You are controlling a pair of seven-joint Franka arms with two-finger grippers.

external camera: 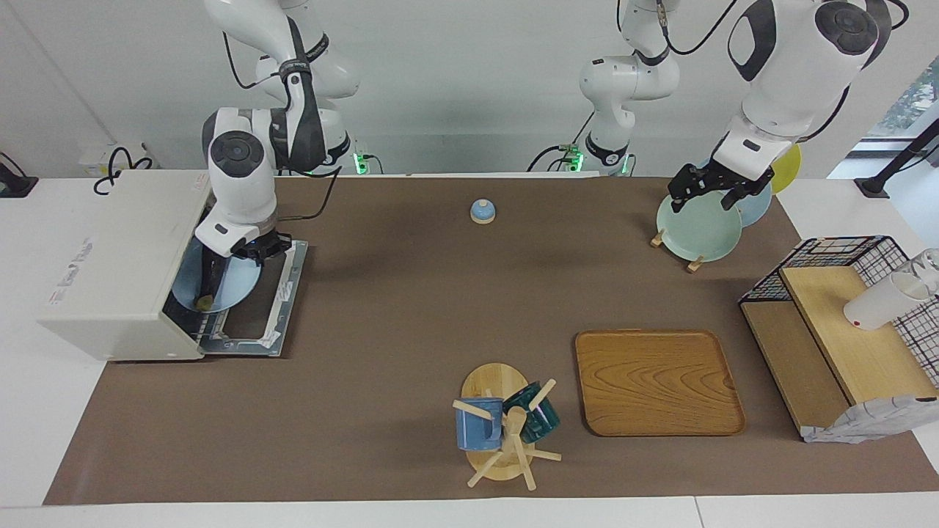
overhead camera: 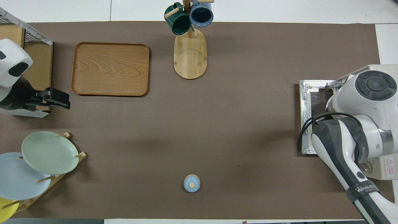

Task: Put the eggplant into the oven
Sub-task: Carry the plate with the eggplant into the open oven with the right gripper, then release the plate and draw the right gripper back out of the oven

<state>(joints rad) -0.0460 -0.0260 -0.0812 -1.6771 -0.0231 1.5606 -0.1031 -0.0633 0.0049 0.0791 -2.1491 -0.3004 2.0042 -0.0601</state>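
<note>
The cream-white oven [external camera: 110, 249] stands at the right arm's end of the table, its door [external camera: 277, 308] folded down flat. My right gripper [external camera: 254, 248] is shut on the rim of a light blue plate [external camera: 236, 286] and holds it level in the oven's mouth, over the door's hinge edge. The dark eggplant [external camera: 206, 282] lies on the plate, its inner half under the oven's roof. In the overhead view the right arm hides the plate and the eggplant; the oven [overhead camera: 385, 169] and its door [overhead camera: 314, 93] show. My left gripper [external camera: 710, 192] waits open beside the plate rack.
A plate rack with a green plate [external camera: 697, 231] stands near the left arm's base. A small blue lid [external camera: 482, 211], a wooden tray [external camera: 656, 381], a mug tree [external camera: 506, 425] and a wire shelf with a white cup [external camera: 880, 304] are also on the table.
</note>
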